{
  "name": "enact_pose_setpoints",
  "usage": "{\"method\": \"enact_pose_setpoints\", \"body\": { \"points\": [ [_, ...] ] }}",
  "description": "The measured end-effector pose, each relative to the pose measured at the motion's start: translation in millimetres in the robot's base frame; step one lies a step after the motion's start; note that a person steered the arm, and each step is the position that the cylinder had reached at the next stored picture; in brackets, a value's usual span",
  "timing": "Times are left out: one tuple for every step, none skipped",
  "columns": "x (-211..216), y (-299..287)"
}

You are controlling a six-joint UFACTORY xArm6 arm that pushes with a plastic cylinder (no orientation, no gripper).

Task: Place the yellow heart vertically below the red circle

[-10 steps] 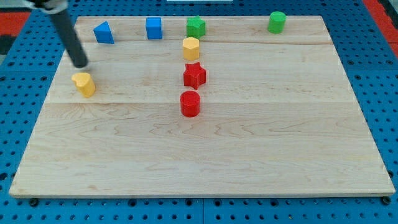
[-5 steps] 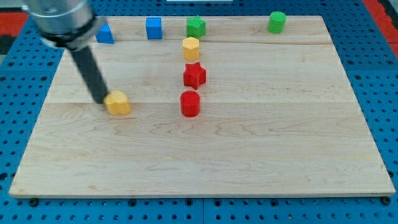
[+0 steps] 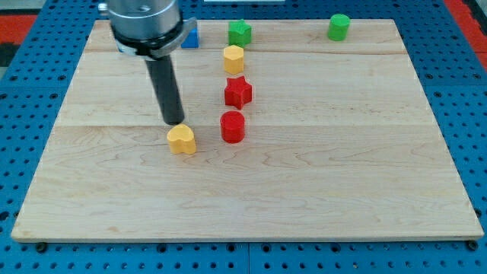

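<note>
The yellow heart (image 3: pixel 182 140) lies on the wooden board, left of and slightly below the red circle (image 3: pixel 232 126). My tip (image 3: pixel 175 121) stands just above and to the upper left of the yellow heart, touching or nearly touching it. The red circle is a short red cylinder near the board's middle, about a block's width to the right of the heart.
A red star (image 3: pixel 237 91) and a yellow hexagon (image 3: pixel 233 58) stand in a column above the red circle, with a green star (image 3: pixel 240 32) at the top. A blue cube (image 3: pixel 189 36) is partly hidden behind the arm. A green cylinder (image 3: pixel 338 27) sits top right.
My tip has pushed the yellow heart to the right and downward, from the board's left side to just left of the red circle. The arm now hides the blue triangle.
</note>
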State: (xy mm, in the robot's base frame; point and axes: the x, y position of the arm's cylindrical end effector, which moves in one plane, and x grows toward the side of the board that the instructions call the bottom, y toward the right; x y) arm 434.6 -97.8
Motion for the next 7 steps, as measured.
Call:
{"method": "enact_pose_setpoints", "body": {
  "points": [
    [28,6],
    [41,7],
    [48,-43],
    [58,-75],
    [86,-27],
    [104,-7],
    [104,25]
  ]
}}
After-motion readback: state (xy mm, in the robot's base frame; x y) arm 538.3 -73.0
